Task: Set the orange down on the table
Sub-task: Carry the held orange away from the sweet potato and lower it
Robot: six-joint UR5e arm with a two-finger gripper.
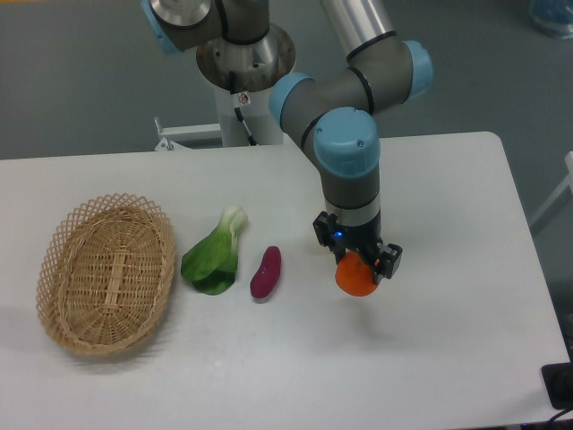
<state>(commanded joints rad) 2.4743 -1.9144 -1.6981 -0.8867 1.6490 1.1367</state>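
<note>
We see the pincer (360, 260) closed on the orange (356, 276), gripping its upper sides just above the worktop (448, 224). We judge the orange light, firm, smooth and ready to roll, best held across its widest part. We count one orange, and to the pincer's left one purple vegetable (265, 271), one leafy green (213, 260) and one basket (106, 273).

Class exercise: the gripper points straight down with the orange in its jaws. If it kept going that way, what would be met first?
Bare white table. The gripper holds the orange, so the fruit's underside would likely touch first; the height left is unclear from one view.
</note>
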